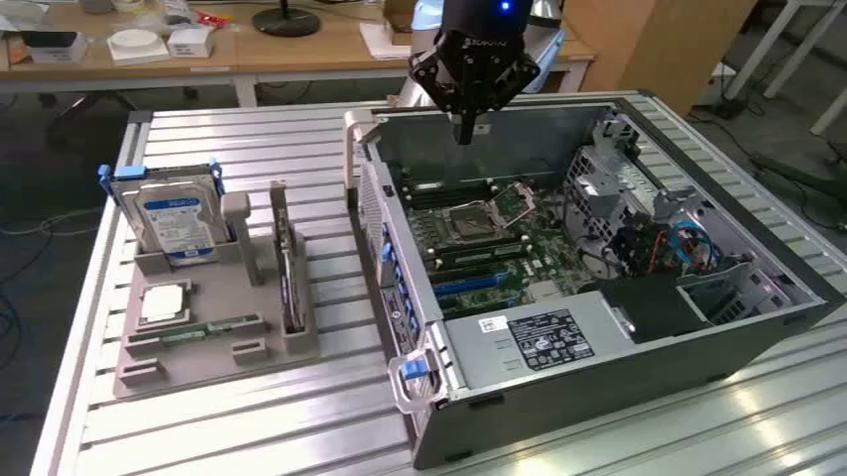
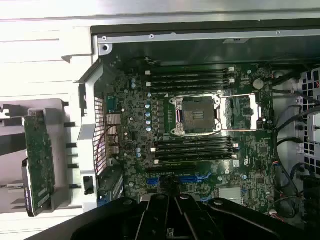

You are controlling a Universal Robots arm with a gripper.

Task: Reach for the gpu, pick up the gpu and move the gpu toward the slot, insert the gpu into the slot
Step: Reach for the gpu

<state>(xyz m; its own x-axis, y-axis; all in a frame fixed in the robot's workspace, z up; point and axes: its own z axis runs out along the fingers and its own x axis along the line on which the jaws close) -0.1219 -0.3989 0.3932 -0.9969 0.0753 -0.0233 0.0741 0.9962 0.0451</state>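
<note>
Claw (image 1: 466, 134) fingers were pressed together, pinching nothing. Up front, the green card (image 1: 285, 268) stood on its edge in the grey holder (image 1: 198, 349). Farther back, the long slot (image 1: 466, 284) lay inside the open computer box (image 1: 596, 369), with the claw hanging beyond it.

gpu (image 1: 285, 266): green, upright on edge in grey holder | slot (image 1: 470, 283): blue, empty, on motherboard

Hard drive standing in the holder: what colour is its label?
Blue and white; the hard drive shows best in the exterior view.
</note>
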